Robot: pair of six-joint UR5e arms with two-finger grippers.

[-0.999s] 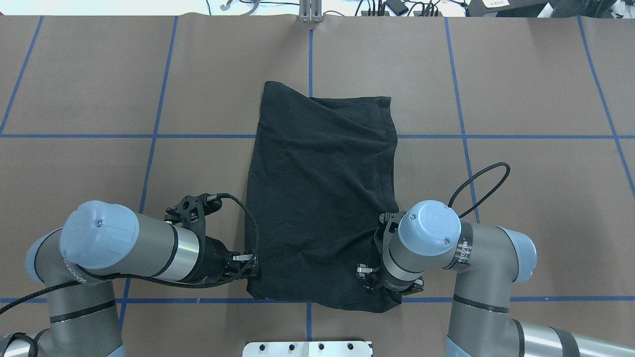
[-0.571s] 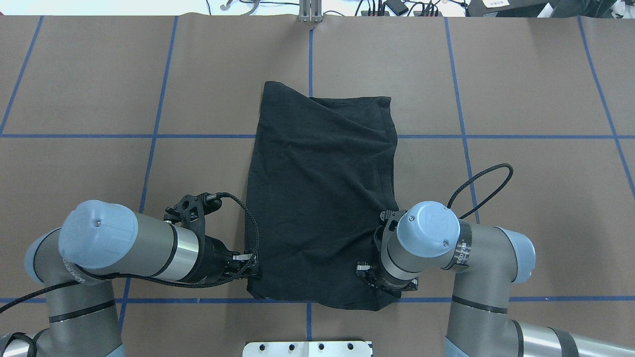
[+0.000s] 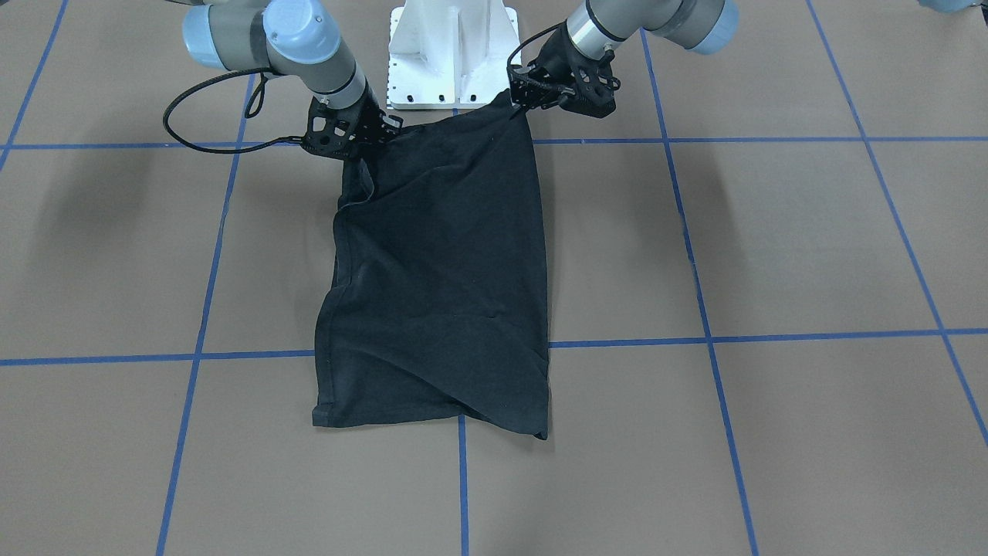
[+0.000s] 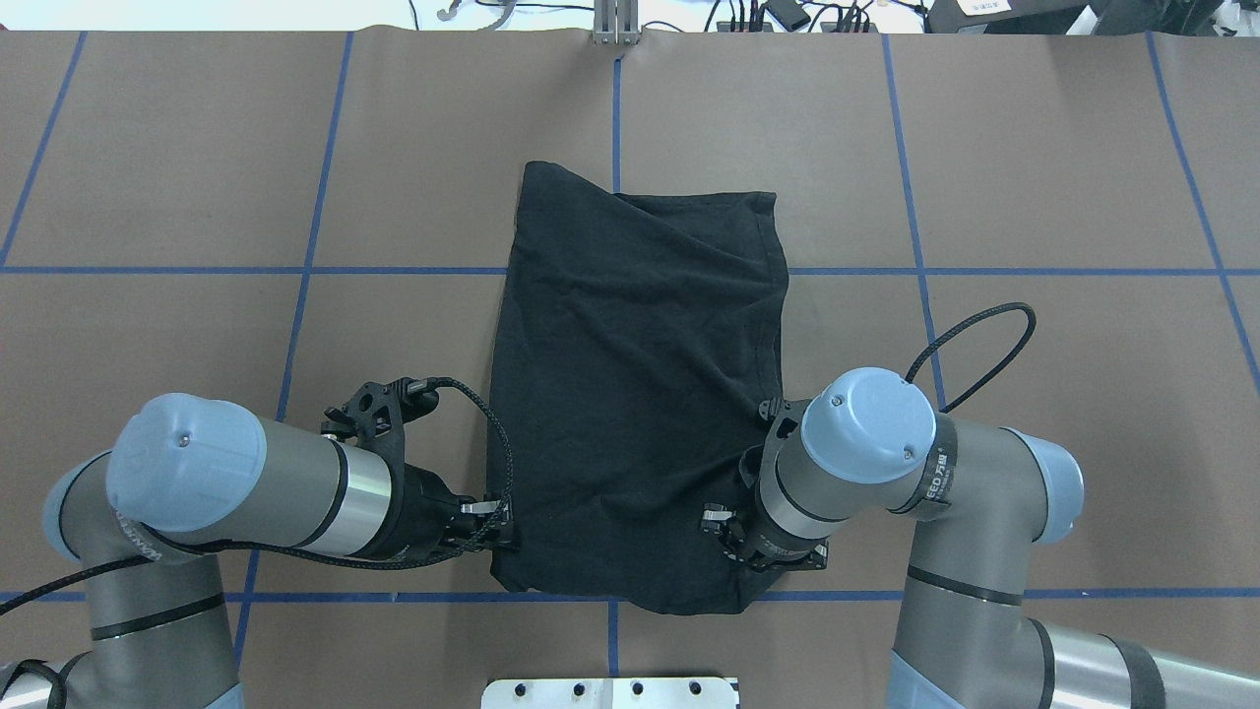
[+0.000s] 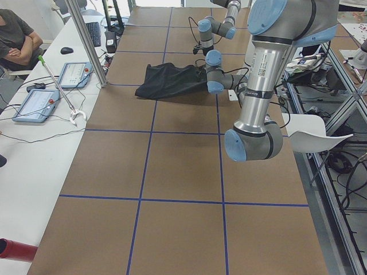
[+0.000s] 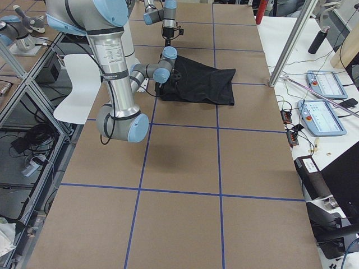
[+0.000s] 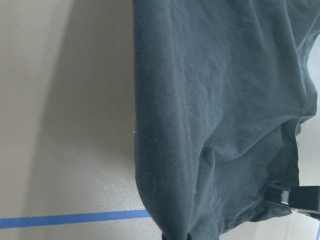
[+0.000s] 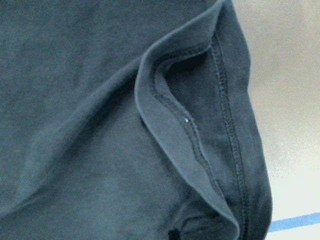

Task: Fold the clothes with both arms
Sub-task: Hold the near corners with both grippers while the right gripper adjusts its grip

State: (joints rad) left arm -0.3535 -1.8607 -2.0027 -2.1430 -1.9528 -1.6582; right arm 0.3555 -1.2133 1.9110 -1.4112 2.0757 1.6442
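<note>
**Lower left, overhead view:** the left gripper (image 4: pixel 500 530) is pressed together on the near left corner of the shirt (image 4: pixel 640 394). The facing view confirms it. That corner is raised off the table (image 4: pixel 197 177) and drawn up to the fingers.

**Centre:** the shirt lies as a black oblong, plain side up, running from the grippers toward the top of the frame. Its far edge rests flat, and the upper left corner juts further than the upper right.

**Lower right of centre:** the right gripper (image 4: pixel 763 561) sits mostly hidden under its own arm (image 4: pixel 866 438). Treat it as pinching the near right hem, since the fabric runs taut between the two grippers.

**Hazards:**
- The right wrist view shows the hem layers parted. If only one layer is pinched, the rest will probably sag and spoil the fold.
- Unequal lift or travel would likely skew the crease — the far edge is uneven.
- The cable (image 4: pixel 497 443) at the left gripper loops just beside the shirt edge and could snag it.

**Markings:** no print or logo shows on the shirt. A black band (image 4: pixel 930 478) on the right arm carries white lettering — too small to read.
</note>
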